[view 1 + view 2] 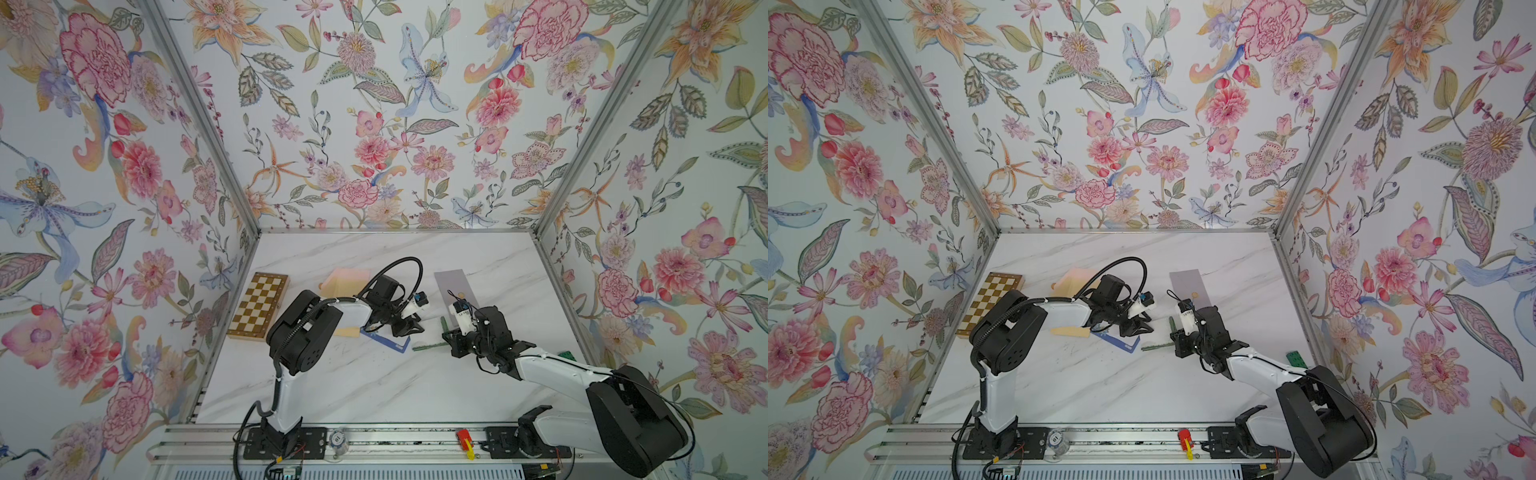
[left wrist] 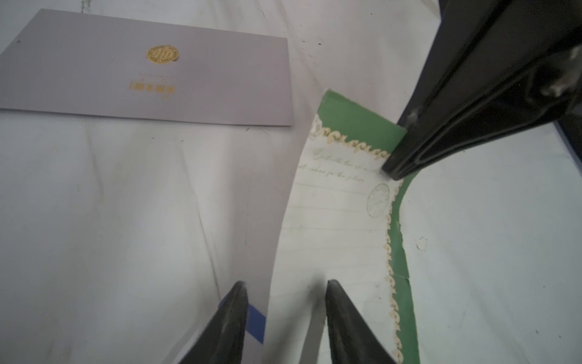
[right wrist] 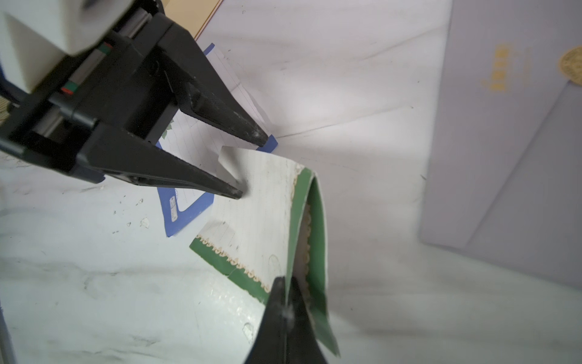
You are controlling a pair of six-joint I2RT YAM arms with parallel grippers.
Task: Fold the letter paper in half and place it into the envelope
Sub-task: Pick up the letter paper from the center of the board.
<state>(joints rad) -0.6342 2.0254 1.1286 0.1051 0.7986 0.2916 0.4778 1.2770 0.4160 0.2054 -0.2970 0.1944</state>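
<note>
The letter paper (image 3: 258, 220) lies half curled over on the table (image 3: 94, 299) near the envelope (image 2: 94, 78) — right gripper (image 3: 288, 302) pinching its green edge, left gripper (image 3: 251, 167) spread apart, one tip touching the sheet.

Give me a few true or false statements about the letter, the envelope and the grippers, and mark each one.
1. The right gripper is shut on the letter. True.
2. The left gripper is shut. False: its jaws stand apart, with one fingertip on the letter.
3. The letter is inside the envelope. False: the envelope lies apart from it, flat on the table.
4. A chessboard lies on the table. True.
</note>
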